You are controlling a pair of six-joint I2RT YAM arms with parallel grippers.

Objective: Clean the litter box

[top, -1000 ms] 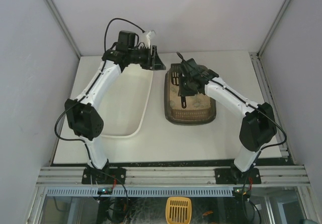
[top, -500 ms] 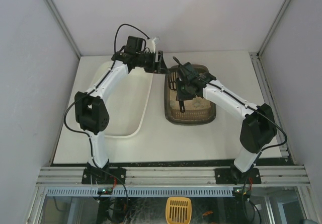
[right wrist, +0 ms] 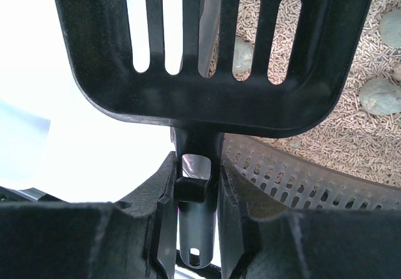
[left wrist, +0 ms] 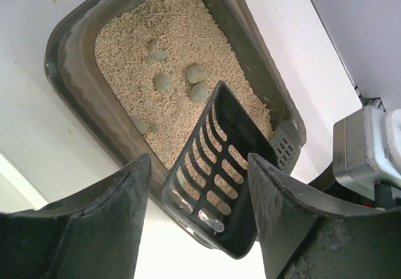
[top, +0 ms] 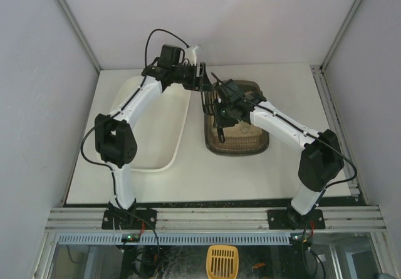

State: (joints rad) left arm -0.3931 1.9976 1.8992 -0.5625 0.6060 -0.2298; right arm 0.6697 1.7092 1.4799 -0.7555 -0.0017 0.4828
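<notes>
Light: bright, even, from above (no hard shadows); only faint soft shade on flat white tabletop | Glare: tabletop blown to blank white in right wrist view | Focus: black slotted plastic scoop soft up close; black padded fingers blurred in left wrist view; beige pellet litter crisp

A big glossy white tray lies on the left half of the white table, its long side running up the frame. Pale grey walls close in three sides. Along the bottom runs a metal rail, and below it, bottom centre, a yellow slotted scoop.
</notes>
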